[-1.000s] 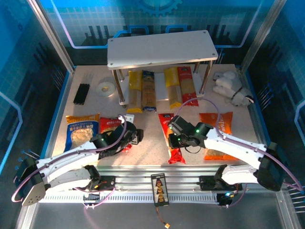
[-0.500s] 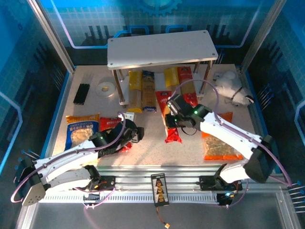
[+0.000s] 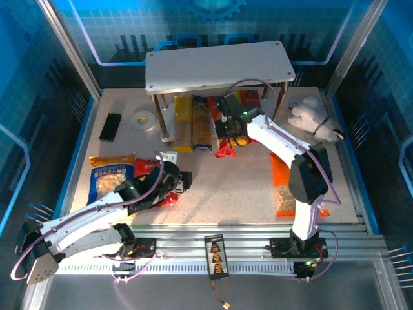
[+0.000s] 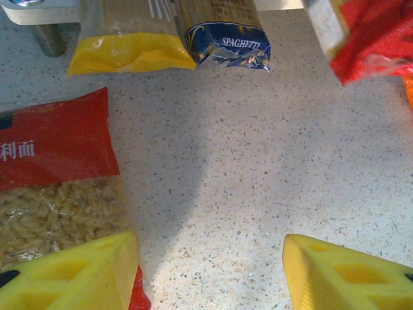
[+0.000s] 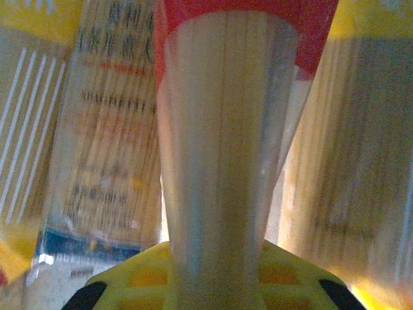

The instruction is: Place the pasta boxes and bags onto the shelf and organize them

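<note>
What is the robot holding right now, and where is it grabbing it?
The right end effector grips a red spaghetti pack on its clear window part, partway along. The left end effector is open, holding nothing.

Pasta boxes, total: five long narrow packs.
Yellow boxes: two, the left yellow box (image 3: pixel 182 123) and the right yellow box (image 5: pixel 348 161).
Red boxes: two, the near red box (image 3: pixel 225 147) and the far red box (image 3: pixel 251 97).
Blue-and-yellow box (image 3: pixel 201 129): one.
Bags, total: three wide pillow bags.
Blue-yellow bag (image 3: pixel 110 177): one.
Red bag (image 3: pixel 147 169): one.
Orange bag (image 3: pixel 282 201): one.
Shelf (image 3: pixel 219 64): one.
Tape roll (image 3: pixel 142 119): one.
Bundle of black sticks (image 3: pixel 111 126): one; the number of sticks cannot be told.
White plush toy (image 3: pixel 314 118): one.
Robot arms: two, the left arm (image 3: pixel 97 216) and the right arm (image 3: pixel 284 145).
</note>
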Tool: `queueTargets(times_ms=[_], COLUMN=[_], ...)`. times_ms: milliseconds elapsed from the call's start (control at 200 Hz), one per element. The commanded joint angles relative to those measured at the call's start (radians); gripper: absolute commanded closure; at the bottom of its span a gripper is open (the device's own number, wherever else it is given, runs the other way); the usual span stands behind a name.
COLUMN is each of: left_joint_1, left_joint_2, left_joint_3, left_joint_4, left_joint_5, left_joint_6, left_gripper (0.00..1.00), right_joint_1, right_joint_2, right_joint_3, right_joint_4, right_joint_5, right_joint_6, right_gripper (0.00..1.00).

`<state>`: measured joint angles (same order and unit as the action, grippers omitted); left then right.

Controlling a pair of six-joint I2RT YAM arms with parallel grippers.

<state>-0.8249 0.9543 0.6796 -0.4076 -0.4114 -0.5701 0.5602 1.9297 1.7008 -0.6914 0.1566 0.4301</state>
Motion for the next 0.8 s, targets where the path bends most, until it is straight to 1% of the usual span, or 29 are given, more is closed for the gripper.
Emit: queueTargets(times_ms=[0,200,370,485,795], left_joint_1=[0.016,0.037,0.048,0.05,0.052], left_joint_2=[-0.031,-0.053,-0.06,-0.067,-0.091], left_joint_3=[0.003,0.002,0.0,0.0,-0.005], left_joint_4=[-0.037,-0.056,-0.06,-0.065,-0.078], left_joint_5=[-0.002,0.002,0.01,0.012,0.01], left_joint_6=[0.022,0.023,0.021,0.018,0.008], left_gripper=[0.38,0.37,0.37,0.37,0.37], right_joint_1=[-0.026,-0.05,-0.056,-0.059,-0.059], right_joint_2=[0.058,0.178,0.236,0.244,0.195], right_joint_3=[0.146,0.268,0.305,0.29,0.162], right_joint_4=[0.039,0.022,0.016,0.029,0.135], right_joint_5=[-0.015,-0.023,-0.02,0.002,0.099], right_joint_6=[-0.042,-0.042,-0.04,-0.038,-0.033], right_gripper=[1.0,1.0,1.0,1.0,1.0])
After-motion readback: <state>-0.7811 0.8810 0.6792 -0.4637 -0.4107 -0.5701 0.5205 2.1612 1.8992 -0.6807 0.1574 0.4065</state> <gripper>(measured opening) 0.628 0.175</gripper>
